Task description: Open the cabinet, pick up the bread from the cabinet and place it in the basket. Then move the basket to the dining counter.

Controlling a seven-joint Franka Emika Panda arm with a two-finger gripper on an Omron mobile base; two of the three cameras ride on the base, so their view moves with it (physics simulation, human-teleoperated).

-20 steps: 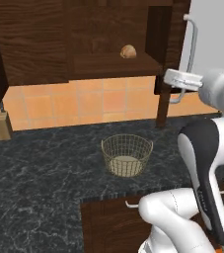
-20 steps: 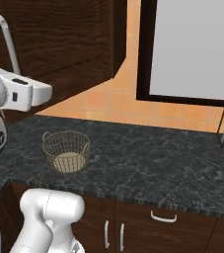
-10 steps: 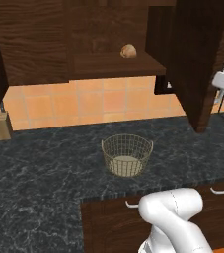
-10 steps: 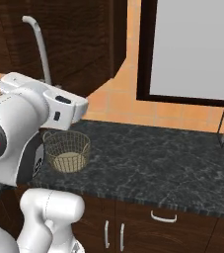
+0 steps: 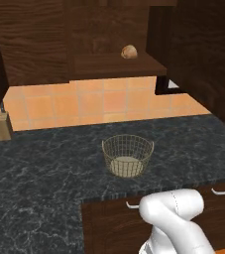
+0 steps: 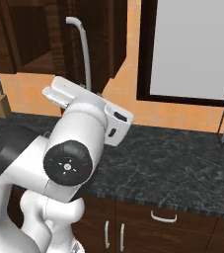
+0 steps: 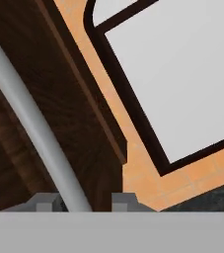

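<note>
The cabinet [image 5: 109,44] stands open, its door [image 5: 203,59] swung out to the right. The basket [image 5: 128,155] sits on the black counter [image 5: 44,168] below, and the bread [image 5: 129,51] lies on the far shelf inside. The gripper [image 7: 79,201] straddles the door's silver handle [image 7: 34,128], fingers [image 7: 126,200] on either side; whether they clamp it I cannot tell

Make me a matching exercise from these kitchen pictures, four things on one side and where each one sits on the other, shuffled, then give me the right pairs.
Things:
1. bread
2. basket
3. knife block
4. cabinet handle

Places:
A. between the tool's fingertips
B. on the shelf inside the open cabinet
C. far left of the black counter, by the tiled wall
D. middle of the black counter, empty

Pairs: 1-B, 2-D, 3-C, 4-A
</note>
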